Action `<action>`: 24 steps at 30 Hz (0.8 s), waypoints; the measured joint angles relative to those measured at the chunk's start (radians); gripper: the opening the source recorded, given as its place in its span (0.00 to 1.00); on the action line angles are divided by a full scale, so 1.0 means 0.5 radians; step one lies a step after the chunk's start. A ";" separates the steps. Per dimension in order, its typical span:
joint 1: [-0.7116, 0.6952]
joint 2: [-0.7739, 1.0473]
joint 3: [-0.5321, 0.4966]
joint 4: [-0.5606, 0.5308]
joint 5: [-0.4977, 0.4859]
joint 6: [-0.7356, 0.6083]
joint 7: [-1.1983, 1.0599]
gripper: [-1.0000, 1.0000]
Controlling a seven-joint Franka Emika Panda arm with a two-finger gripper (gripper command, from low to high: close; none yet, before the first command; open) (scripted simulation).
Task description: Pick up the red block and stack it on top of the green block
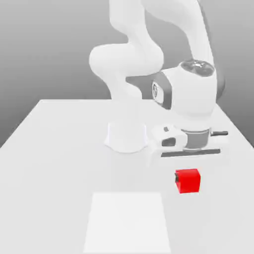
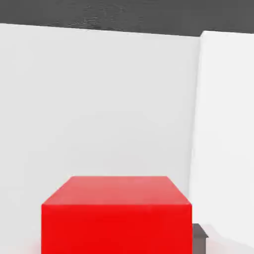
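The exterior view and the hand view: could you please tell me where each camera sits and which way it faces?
Exterior view: off the arm, facing the robot's base across the table; it shows the arm and gripper.
Hand view: on the hand, looking past the red block over the table; a dark fingertip shows beside the block.
Both share the block and table.

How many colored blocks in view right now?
1: the red block, at the gripper's fingertips, toward the exterior view's right. The green block isn't visible and may be hidden.
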 joint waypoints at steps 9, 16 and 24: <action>0.660 -0.259 0.360 -0.152 0.263 -0.090 -0.496 0.00; 1.244 -0.444 0.616 -0.274 0.418 -0.147 -0.848 0.00; 1.308 -0.384 0.727 -0.298 0.352 -0.040 -0.864 0.00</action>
